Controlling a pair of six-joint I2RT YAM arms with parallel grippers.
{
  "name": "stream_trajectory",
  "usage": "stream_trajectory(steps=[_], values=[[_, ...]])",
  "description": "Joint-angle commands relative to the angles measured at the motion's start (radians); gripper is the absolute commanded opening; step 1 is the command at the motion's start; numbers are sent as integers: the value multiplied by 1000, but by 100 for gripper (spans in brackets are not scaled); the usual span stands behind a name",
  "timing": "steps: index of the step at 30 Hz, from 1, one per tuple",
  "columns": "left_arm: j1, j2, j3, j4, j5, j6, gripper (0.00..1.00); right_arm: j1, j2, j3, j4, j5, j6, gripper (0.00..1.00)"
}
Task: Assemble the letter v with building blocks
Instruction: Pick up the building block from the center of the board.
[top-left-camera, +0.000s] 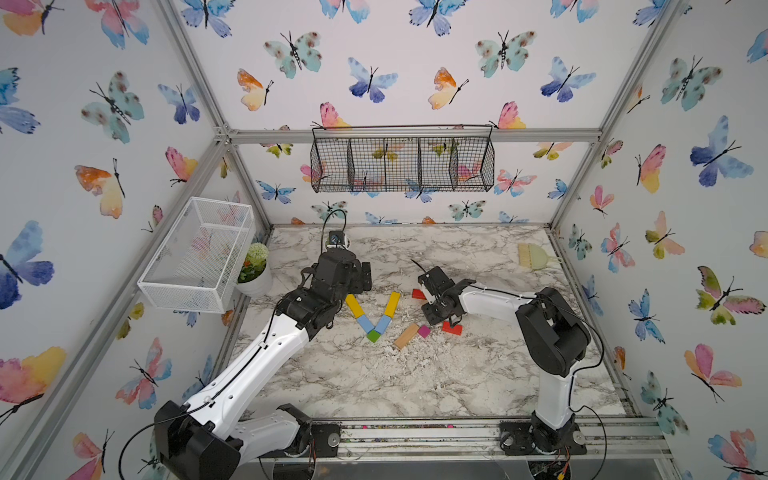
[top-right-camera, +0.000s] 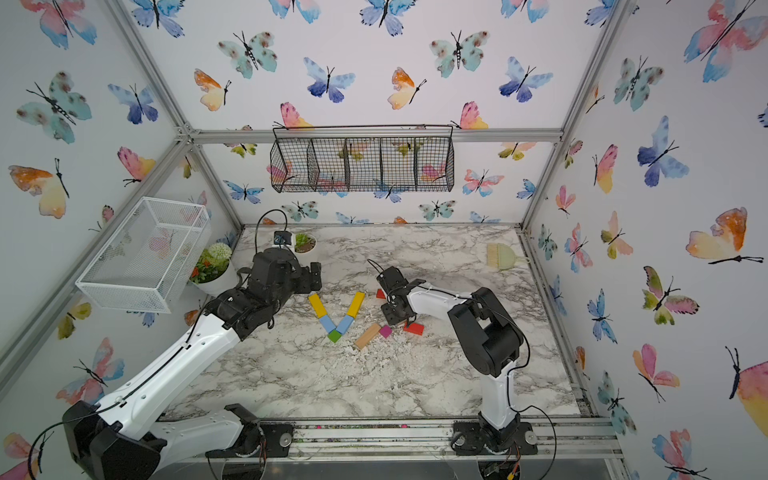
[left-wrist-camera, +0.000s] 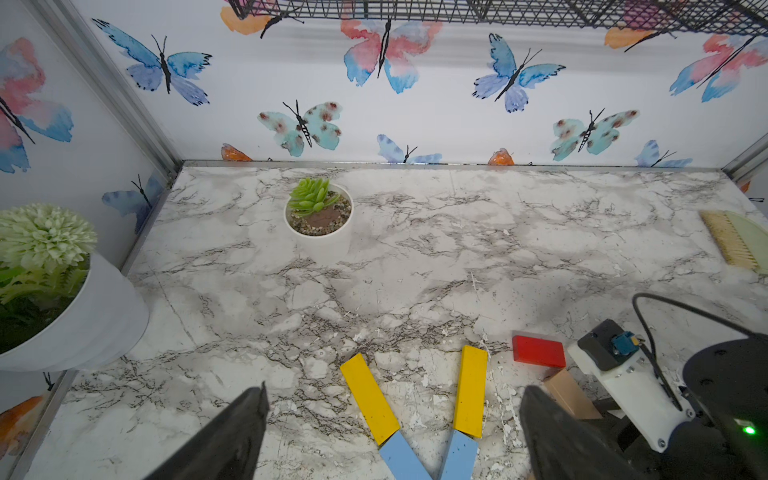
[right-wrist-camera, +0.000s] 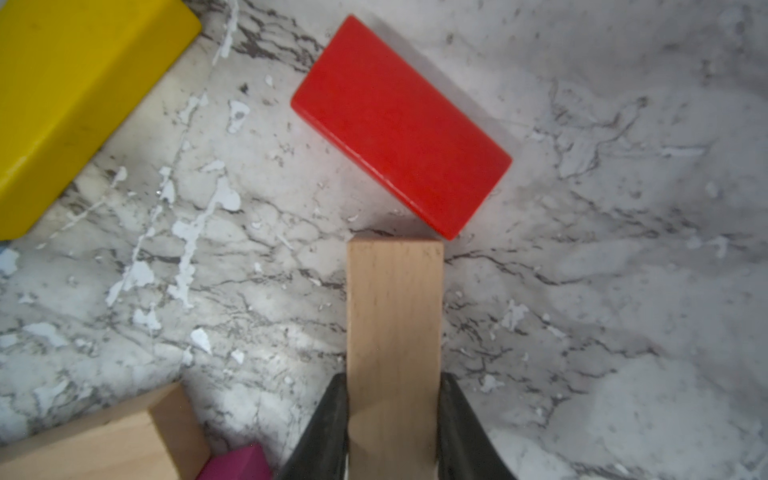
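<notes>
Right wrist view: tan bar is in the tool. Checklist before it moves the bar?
1. Grip: ok, right tool shut on the held tan bar, fingers on both long sides.
2. Bar's far end clear of the red bar: cannot tell; the red corner sits right at it.
3. Clearance from magenta cube and loose tan bar: cannot tell; both lie close beside the right tool.
4. Other arm: ok, left tool open and empty.
5. Letter's legs joined: ok, green cube at the tip, each leg a light-blue bar then a yellow bar.
</notes>
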Motion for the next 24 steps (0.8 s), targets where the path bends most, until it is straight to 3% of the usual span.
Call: stream_trajectory(steps=[1, 7, 24], values=[[6, 2, -6, 18, 8, -3, 95, -3, -54, -14, -7, 11, -40, 28], [6, 1, -1, 15, 12, -2, 95, -3, -59, -5, -23, -2, -89, 26], [12, -11, -19, 25, 18, 1, 95, 52, -53, -69, -24, -36, -51, 24]])
